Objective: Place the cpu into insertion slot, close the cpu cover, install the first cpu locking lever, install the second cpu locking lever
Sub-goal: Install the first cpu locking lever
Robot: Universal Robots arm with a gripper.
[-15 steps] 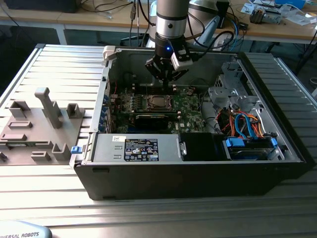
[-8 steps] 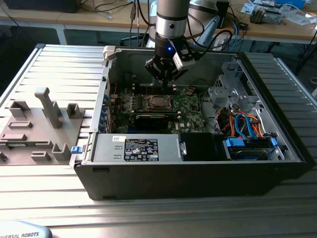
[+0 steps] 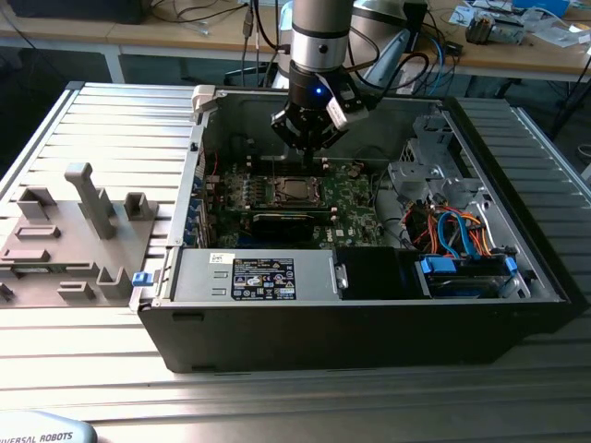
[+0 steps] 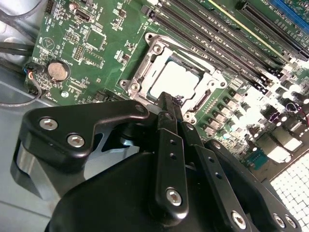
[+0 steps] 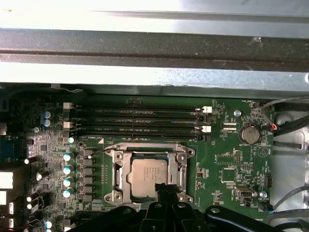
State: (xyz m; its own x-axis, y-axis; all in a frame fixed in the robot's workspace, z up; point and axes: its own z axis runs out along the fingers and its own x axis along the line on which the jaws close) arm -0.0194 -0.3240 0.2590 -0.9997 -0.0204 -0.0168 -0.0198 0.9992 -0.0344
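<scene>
The cpu (image 5: pixel 146 176) lies flat in the insertion slot (image 5: pixel 112 154) of the green motherboard (image 5: pixel 227 164), its silver-grey top facing up. The cpu cover (image 5: pixel 182 171), a silver frame, lies down around the chip. In the second wrist view the cpu (image 4: pixel 176 77) shows through the cover (image 4: pixel 140 72) window. My gripper (image 5: pixel 162 187) hangs just over the chip's edge, black fingers pressed together with nothing between them. In the exterior view the gripper (image 3: pixel 305 155) hovers over the cpu (image 3: pixel 294 191) inside the open computer case.
Long black memory slots (image 5: pixel 140 121) run beside the socket, and a coin battery (image 5: pixel 249 134) sits on the board. The case wall (image 5: pixel 154 72) rises behind. A power supply (image 3: pixel 268 277) and cable bundle (image 3: pixel 452 226) crowd the case. Grey fixtures (image 3: pixel 92 198) stand at the exterior view's left.
</scene>
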